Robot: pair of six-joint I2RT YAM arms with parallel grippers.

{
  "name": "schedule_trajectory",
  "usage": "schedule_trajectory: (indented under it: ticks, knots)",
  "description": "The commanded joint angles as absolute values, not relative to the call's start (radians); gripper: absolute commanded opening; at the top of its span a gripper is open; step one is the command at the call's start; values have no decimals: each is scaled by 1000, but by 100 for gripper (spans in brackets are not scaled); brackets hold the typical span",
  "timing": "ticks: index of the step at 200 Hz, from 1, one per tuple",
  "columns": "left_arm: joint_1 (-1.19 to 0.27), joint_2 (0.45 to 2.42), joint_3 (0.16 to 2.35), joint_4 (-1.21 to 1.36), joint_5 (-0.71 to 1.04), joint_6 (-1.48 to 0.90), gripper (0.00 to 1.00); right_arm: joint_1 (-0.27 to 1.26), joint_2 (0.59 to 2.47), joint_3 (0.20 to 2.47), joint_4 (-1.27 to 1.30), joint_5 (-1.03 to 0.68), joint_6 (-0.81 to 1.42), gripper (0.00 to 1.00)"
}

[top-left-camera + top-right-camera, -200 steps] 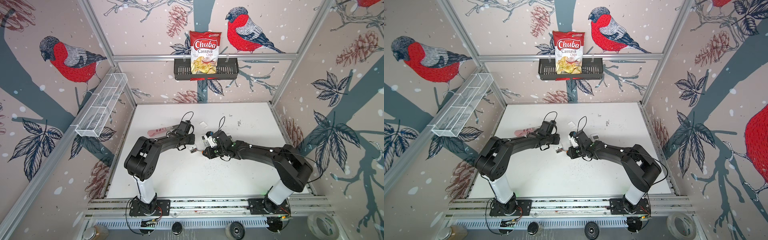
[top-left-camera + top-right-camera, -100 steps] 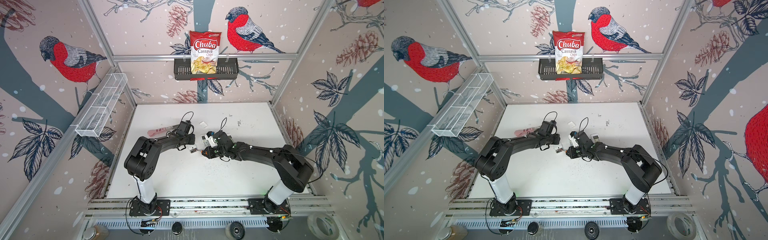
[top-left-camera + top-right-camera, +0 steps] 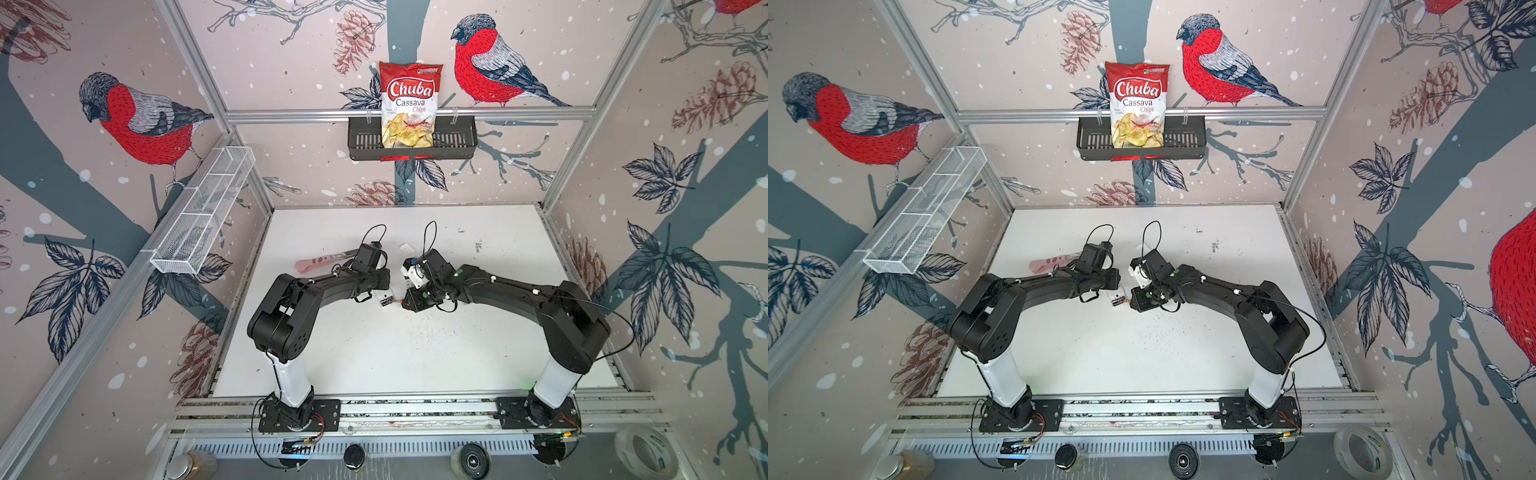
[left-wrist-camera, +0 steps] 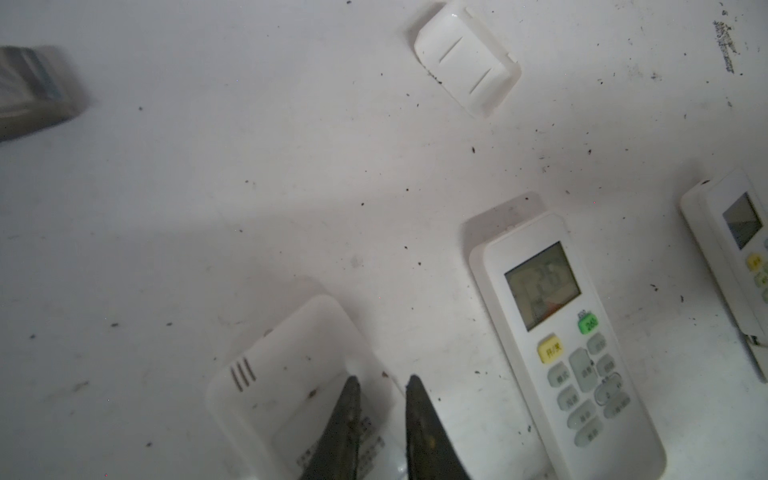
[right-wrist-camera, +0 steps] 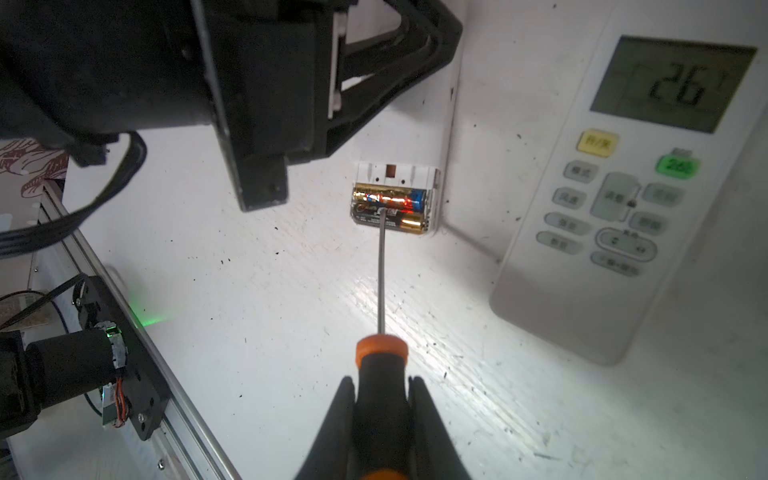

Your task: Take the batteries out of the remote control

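- Two right gripper (image 5: 381, 380) fingers are clamped on the screwdriver (image 5: 380, 361) handle, tip set against the batteries (image 5: 390, 208).
- Narrowly apart, the left gripper (image 4: 382, 379) is held over the remote (image 4: 282, 365).
- Mid-frame in a top view, the batteries (image 3: 386, 300) are laid with long axes crosswise to the shaft.

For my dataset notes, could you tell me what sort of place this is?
Probably a robot lab test cell: two arms bolted to an aluminium rail, a white tabletop walled by bird-print panels.

Batteries (image 5: 390, 208) black, gold-banded — screwdriver (image 5: 381, 357) handle orange, black.
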State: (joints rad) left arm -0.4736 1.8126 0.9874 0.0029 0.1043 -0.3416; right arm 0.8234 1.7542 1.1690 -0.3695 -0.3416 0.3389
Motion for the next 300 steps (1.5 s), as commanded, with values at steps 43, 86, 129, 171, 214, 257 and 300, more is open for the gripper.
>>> schedule_trajectory:
  ticks: [43,86,129,171,214,257,300]
  knots:
    - [-472,1816,974,-114,112,-345,22,824,1815,1260,-504,-297,301,1]
    - [-471,1807,966,-109,113,-340,21,823,1855,1316,-571,-247,296,1]
    - [-469,1805,954,-91,126,-342,21,833,1875,1353,-584,-203,319,0]
    - [-469,1811,943,-78,133,-342,21,842,1853,1287,-502,-197,362,0]
    - [-467,1810,930,-68,138,-342,21,848,1837,1249,-438,-174,396,0]
    - [-459,1805,913,-58,148,-343,21,856,1774,1126,-298,-181,436,0]
    - [-451,1795,902,-57,153,-341,21,871,1712,1006,-143,-185,477,0]
